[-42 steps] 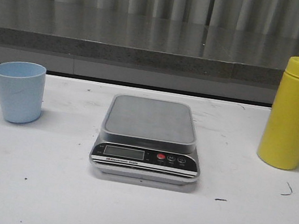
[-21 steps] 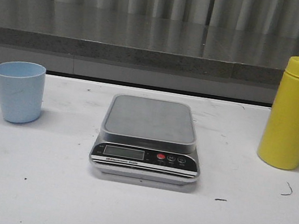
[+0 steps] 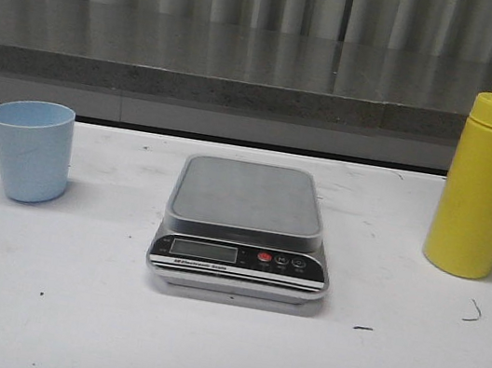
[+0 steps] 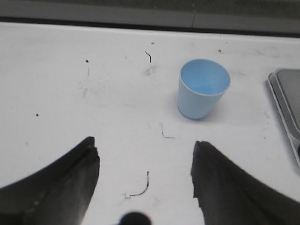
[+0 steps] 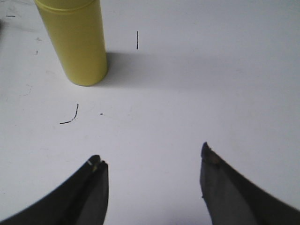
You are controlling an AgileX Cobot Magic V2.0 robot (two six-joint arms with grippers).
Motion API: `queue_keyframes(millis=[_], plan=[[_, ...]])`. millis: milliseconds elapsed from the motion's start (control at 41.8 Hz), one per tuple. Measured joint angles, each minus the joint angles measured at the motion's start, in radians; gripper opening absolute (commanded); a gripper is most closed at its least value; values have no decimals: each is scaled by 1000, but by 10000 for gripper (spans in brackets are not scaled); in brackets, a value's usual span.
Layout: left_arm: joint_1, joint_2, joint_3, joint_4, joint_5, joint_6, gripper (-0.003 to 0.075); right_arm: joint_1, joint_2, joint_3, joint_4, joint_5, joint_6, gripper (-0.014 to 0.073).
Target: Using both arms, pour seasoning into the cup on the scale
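The pale blue cup stands upright on the white table at the left. The silver scale sits in the middle with a bare platform. The yellow seasoning bottle stands upright at the right, its tip cap hanging off the nozzle. No gripper shows in the front view. In the left wrist view my left gripper is open and empty, with the cup ahead of it and apart. In the right wrist view my right gripper is open and empty, with the bottle ahead and off to one side.
A grey counter ledge and a corrugated wall run along the back of the table. The scale's edge shows beside the cup in the left wrist view. Small dark scuff marks dot the tabletop.
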Motion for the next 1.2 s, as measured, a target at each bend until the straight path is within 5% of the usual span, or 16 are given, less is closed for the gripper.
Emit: queue_keyframes(millis=[359, 1195], plan=[[-98, 300, -212, 0, 157, 4, 463, 0, 0, 0, 175, 22, -151, 479], [-100, 1088, -746, 0, 259, 9, 463, 0, 0, 0, 196, 22, -184, 479]])
